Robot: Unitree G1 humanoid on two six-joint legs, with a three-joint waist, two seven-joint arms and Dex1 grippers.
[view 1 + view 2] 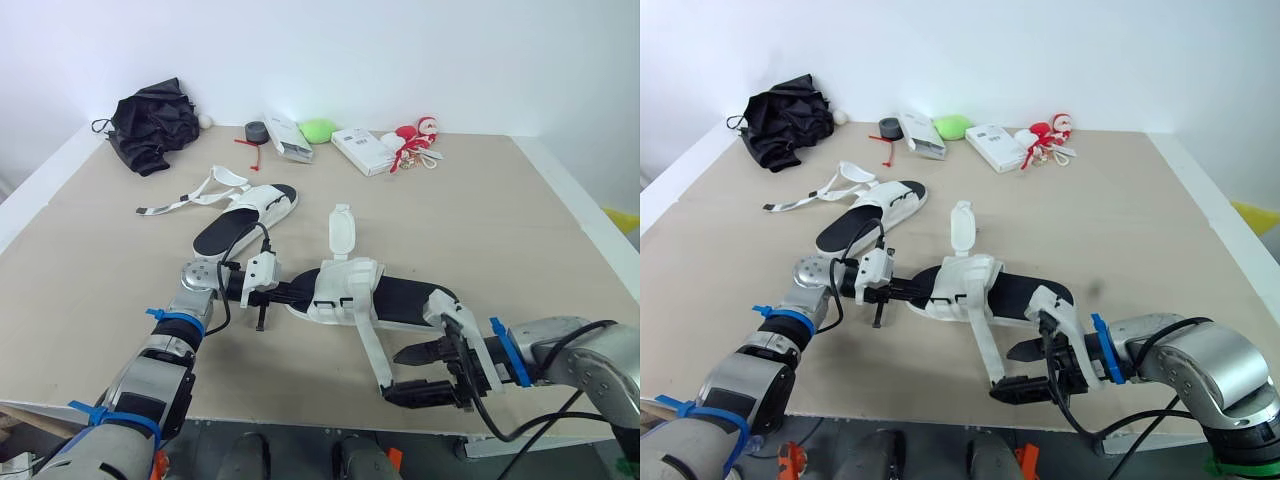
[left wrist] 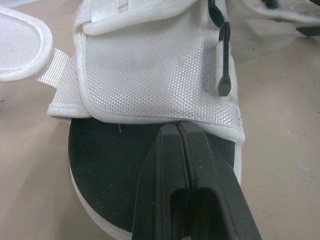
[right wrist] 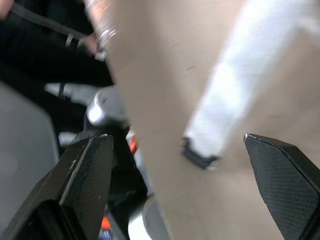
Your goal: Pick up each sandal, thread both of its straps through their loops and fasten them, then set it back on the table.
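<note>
**Head view:** black garment, tape roll, green lump, white box and red-white toy lay along far side of table, well apart from arms. Far sandal lay flat, straps loose. Near sandal lay flat near front edge. Its long strap trailed toward right gripper, fingers spread wide. Left gripper sat at toe end.

**Left wrist view:** fingers pressed together, nothing between, tips on black insole just below white mesh upper.

**Right wrist view:** long strap's tip lay between wide fingers, touching neither.
</note>
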